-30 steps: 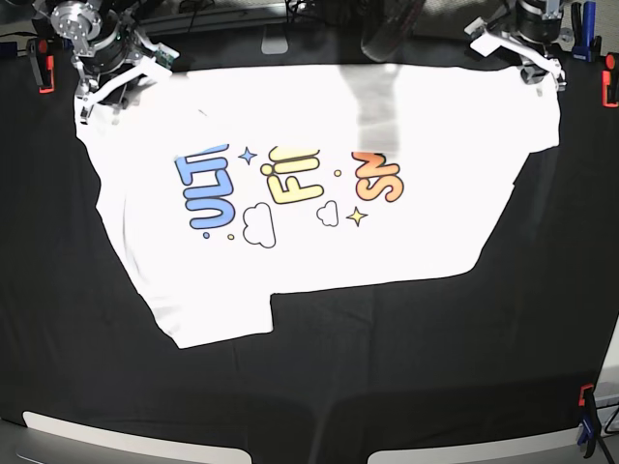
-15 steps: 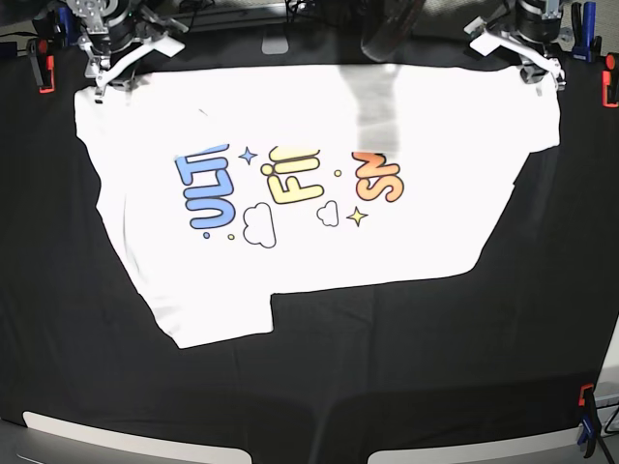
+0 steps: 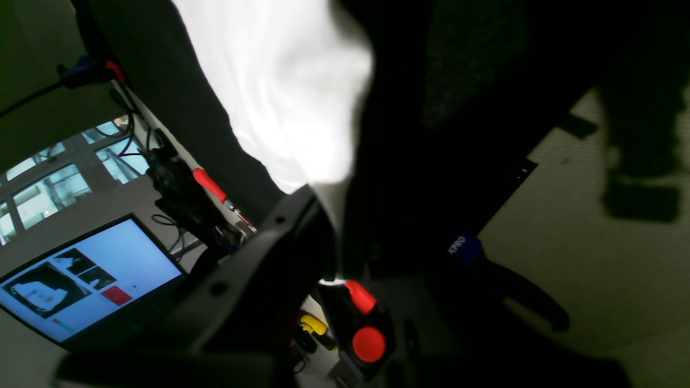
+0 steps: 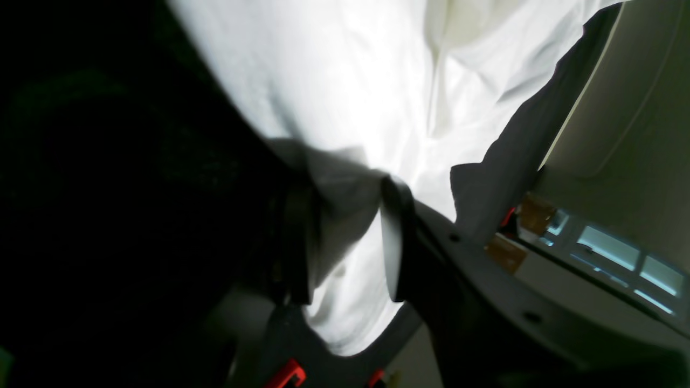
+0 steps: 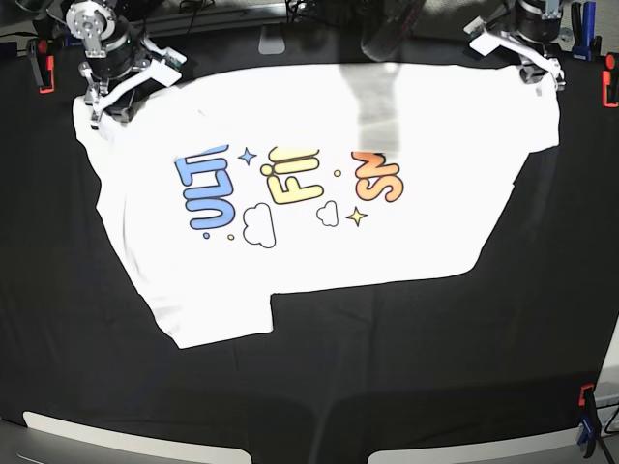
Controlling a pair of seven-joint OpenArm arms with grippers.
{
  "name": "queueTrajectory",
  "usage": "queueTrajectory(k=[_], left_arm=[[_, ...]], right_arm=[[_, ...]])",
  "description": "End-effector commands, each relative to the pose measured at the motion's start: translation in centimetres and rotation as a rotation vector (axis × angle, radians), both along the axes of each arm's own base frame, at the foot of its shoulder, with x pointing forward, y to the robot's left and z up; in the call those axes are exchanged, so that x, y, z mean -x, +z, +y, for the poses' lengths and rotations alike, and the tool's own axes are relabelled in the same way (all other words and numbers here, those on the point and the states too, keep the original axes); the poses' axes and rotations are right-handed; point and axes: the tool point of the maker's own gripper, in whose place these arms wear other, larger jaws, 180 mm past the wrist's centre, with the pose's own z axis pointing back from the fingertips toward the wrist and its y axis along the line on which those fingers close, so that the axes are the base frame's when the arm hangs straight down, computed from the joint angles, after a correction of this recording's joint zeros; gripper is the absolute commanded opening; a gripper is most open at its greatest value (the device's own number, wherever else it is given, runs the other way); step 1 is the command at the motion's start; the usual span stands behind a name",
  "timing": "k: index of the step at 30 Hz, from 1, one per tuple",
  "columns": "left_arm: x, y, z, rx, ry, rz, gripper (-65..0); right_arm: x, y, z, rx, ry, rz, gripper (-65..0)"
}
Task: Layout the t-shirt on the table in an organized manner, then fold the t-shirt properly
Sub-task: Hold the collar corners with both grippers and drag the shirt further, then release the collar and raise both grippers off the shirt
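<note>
The white t-shirt [image 5: 435,222] lies spread on the black table [image 5: 387,367], colourful print facing up, one sleeve pointing toward the front left. My left gripper [image 5: 542,75] is at the shirt's far right corner. In the left wrist view the cloth [image 3: 280,81] narrows into that gripper [image 3: 334,215], which is shut on it. My right gripper [image 5: 97,101] is at the far left corner. In the right wrist view its fingers [image 4: 396,242] stand apart, with white cloth [image 4: 350,81] lying between them and draped over one finger.
Orange clamps [image 5: 41,68] [image 5: 609,89] pin the black cloth at both far sides. Another clamp [image 5: 585,416] is at the front right. A monitor [image 3: 81,280] and cables sit beyond the table's right edge. Pale objects [image 5: 97,435] line the front edge.
My right gripper rose toward the far edge, then came back down onto the shirt's far left corner, its jaws narrowing slightly. The left gripper and the rest of the shirt stayed put.
</note>
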Motion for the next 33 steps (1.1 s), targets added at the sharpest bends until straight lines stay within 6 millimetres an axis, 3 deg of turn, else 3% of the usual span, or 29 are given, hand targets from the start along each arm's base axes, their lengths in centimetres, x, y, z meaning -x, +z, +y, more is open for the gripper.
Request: queueTrajectory(k=[1,4,5,15,23,28,33], left_arm=[[-0.6,0.8,0.1,-0.001,-0.006,-0.039,-65.0],[-0.6,0.8,0.1,-0.001,-0.006,-0.039,-65.0],[-0.6,0.8,0.1,-0.001,-0.006,-0.039,-65.0],[-0.1,0.9,0.1,-0.002,-0.002,-0.031,-65.0],[0.6,2.9,-1.2,-0.004,-0.025,-0.063,-65.0],[0.7,2.9,-1.2,-0.005,-0.021,-0.06,-65.0],[0.7,3.0,-0.9,-0.016,-0.009,-0.061,-65.0]], right_arm=[[1.9,-1.0,0.2,-0.008,0.013,0.078,-47.5],[2.4,-0.7,0.6,0.029,0.045,0.028,-62.8],[2.5,-0.5,0.7,0.041,0.053,0.011,-65.0],[4.8,1.4,1.1,0.161,0.138,-0.053,-65.0],[7.2,2.9,0.8,0.175,0.172,-0.018,-65.0],[6.9,3.7,-0.6,0.218,0.2,-0.025,-65.0],[5.1,4.7,-2.4,0.269,0.196,-0.067,-65.0]])
